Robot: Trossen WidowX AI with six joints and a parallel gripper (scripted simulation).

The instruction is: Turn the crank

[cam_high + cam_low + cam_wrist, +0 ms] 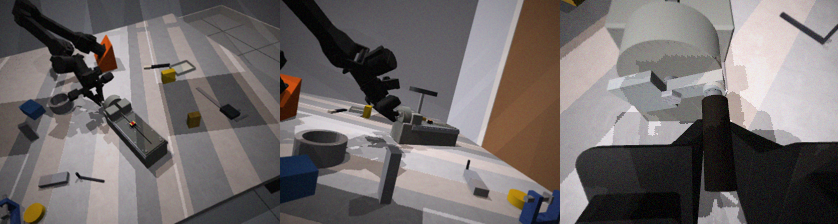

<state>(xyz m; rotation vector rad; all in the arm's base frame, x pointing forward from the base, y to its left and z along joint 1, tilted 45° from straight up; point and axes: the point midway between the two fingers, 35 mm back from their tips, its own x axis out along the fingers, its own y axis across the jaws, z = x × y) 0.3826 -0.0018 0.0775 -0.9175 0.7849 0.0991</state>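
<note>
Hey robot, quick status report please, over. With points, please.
End effector [101,102] [395,119] [710,124] shut on crank handle [719,150]. Slide's red pointer [132,123] on the machine's top; level with zero marks, cannot tell. Nothing seen blocking the crank, over.

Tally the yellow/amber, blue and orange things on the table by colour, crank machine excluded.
Yellow/amber: 3 (yellow block, amber block, yellow disc)
Blue: 2 (blue block, blue bracket, cut off by the frame edge)
Orange: 1 (orange wedge)
Total: 6
</note>
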